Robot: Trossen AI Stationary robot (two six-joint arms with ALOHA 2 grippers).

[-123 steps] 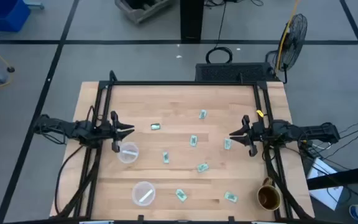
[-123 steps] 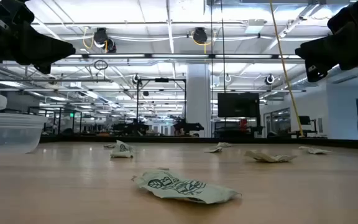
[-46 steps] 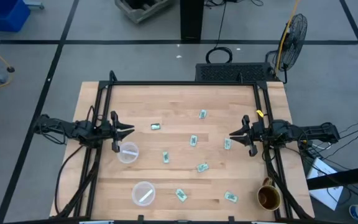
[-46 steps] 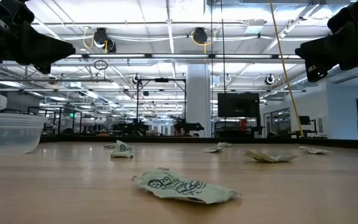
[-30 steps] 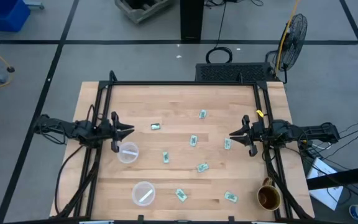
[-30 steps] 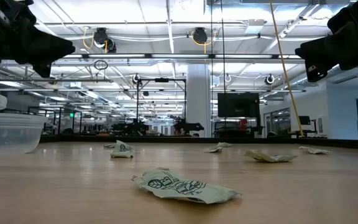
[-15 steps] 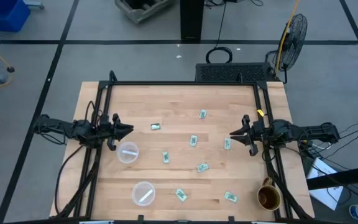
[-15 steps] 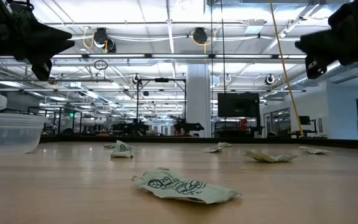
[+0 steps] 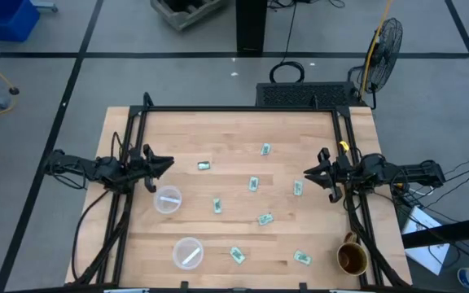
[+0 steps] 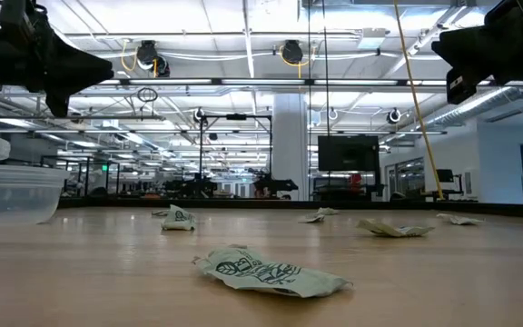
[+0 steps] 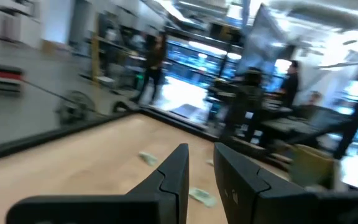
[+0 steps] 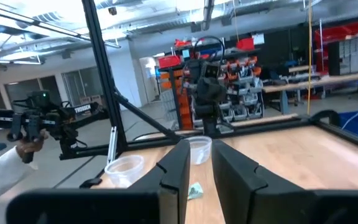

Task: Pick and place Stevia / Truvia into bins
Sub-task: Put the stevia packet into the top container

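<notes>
Right, looks like the very first step: reaching out for a pick, with no grab made yet. Spot the left gripper (image 9: 166, 163) at the left edge of the table (image 9: 234, 130), just above the upper cup (image 9: 168, 198). Hovers off the wood, fingers a narrow slot apart in the left wrist view, holding nothing. Over to the right gripper (image 9: 308, 173) at the right edge: same story, slightly parted, empty, raised clear of the table and aimed toward the middle.

Now count the sachets (image 9: 253, 184): eight loose across the centre and lower half of the high view, all flat on the wood, none touching another. Note the nearest sachet (image 9: 298, 189) just below and left of the right gripper's tips, the easiest target on that side. For the left side, try the one at upper centre-left (image 9: 204, 165), near that gripper. Seems to be one pale strip already lying in the lower cup (image 9: 188, 252), at bottom left; hard to call for sure. Ignore the mug (image 9: 351, 258) at bottom right, which is no bin.

Next move, at a guess: drop straight down over a sachet, widen the fingers, pinch across the short side. Calls for a low, careful touch, since thin paper lying flat gives little edge to catch. Then lift and carry to a cup.
</notes>
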